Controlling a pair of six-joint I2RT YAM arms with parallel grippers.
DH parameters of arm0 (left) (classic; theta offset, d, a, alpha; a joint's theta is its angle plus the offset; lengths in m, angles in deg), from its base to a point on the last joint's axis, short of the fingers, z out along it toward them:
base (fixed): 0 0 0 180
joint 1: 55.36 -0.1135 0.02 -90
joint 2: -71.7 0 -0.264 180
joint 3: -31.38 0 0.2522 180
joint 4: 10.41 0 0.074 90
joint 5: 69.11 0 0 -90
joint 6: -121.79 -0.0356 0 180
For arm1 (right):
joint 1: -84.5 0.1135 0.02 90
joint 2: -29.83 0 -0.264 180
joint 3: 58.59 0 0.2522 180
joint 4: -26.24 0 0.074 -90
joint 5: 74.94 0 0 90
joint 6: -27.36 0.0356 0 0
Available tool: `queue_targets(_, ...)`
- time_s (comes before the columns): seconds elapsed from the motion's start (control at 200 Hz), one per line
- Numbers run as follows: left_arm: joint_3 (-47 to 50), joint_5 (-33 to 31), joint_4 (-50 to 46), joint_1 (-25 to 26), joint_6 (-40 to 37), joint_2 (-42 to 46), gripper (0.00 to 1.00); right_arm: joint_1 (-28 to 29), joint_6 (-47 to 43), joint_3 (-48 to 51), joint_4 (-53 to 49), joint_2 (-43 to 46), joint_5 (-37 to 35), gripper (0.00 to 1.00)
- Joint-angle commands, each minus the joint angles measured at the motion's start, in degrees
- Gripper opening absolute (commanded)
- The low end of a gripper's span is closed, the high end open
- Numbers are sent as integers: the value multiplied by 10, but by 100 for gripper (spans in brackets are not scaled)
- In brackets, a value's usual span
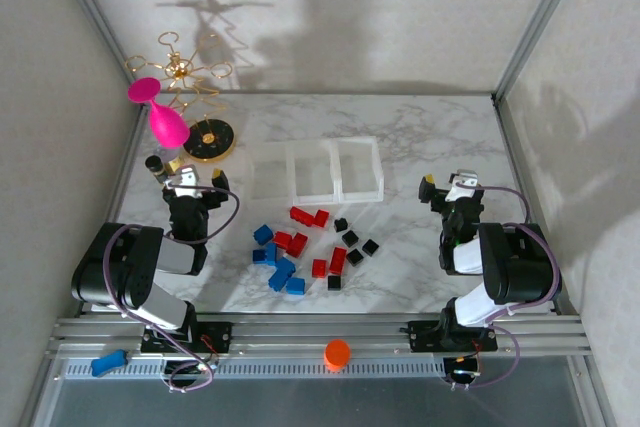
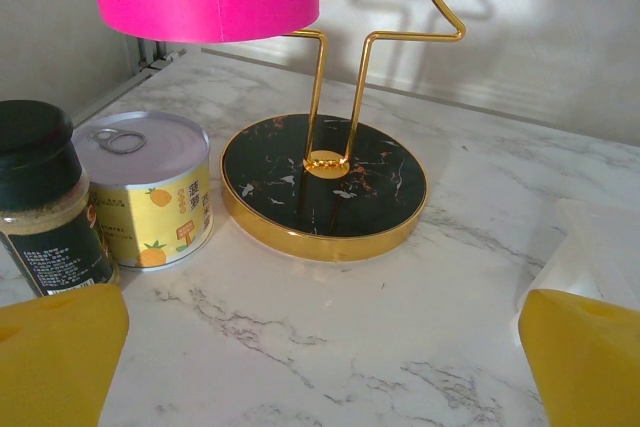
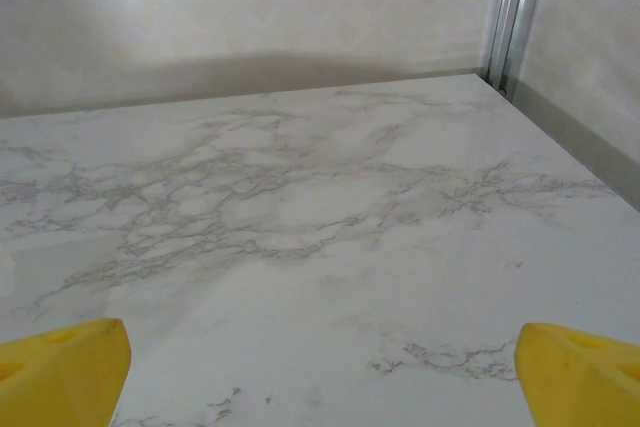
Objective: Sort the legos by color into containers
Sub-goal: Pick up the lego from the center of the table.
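The row of clear, white-rimmed square plastic bins (image 1: 335, 169) stands at the middle of the white marble-patterned table (image 1: 430, 132), its long axis running left to right; two compartments show plainly, and a fainter one adjoins them on the left; whether anything lies inside I cannot tell.

The small red, blue and black plastic lego bricks (image 1: 310, 247) lie scattered on the table just nearer the arms than the bins; blue ones are mostly to the left, red in the middle, black cubes to the right. An oblong red brick (image 1: 302, 215) nearest the bins lies roughly left to right; another oblong red brick (image 1: 338, 260) points away from the arms; an oblong blue brick (image 1: 283, 273) lies on a diagonal.

The left gripper (image 1: 195, 179) hangs left of the bricks with its yellow fingers (image 2: 55, 357) spread wide and nothing between them; it faces a round black-and-gold stand base (image 2: 325, 177), a pineapple tin (image 2: 150, 192) and a dark-lidded spice jar (image 2: 40, 197); a pink plastic goblet (image 1: 160, 112) hangs on the gold stand.

The right gripper (image 1: 449, 187) sits right of the bins, its yellow fingertips (image 3: 580, 372) likewise wide apart over bare marble, grasping nothing.

An orange round cap (image 1: 337, 353) rests on the near rail.
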Motion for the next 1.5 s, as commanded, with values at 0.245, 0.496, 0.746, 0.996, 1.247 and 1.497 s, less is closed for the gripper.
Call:
queue_targets(0.245,-25,-5,-127,-3,15,114,99,2,29,-43,-107,78,-64,99)
queue_targets(0.496,-56,-11,-293,-4,81,241,99,1,142,-124,-320,146,-128,99)
queue_targets(0.746,-93,-12,-466,-16,264,343,99,-6,292,-198,-538,171,-90,99)
queue_targets(0.996,-69,50,-560,-4,333,434,100,16,292,-197,-624,237,36,99)
queue_targets(1.247,-99,64,-737,64,389,512,99,105,252,-227,-735,256,63,99)
queue_targets(1.497,-143,44,-830,217,474,465,99,197,247,-223,-780,275,110,99)
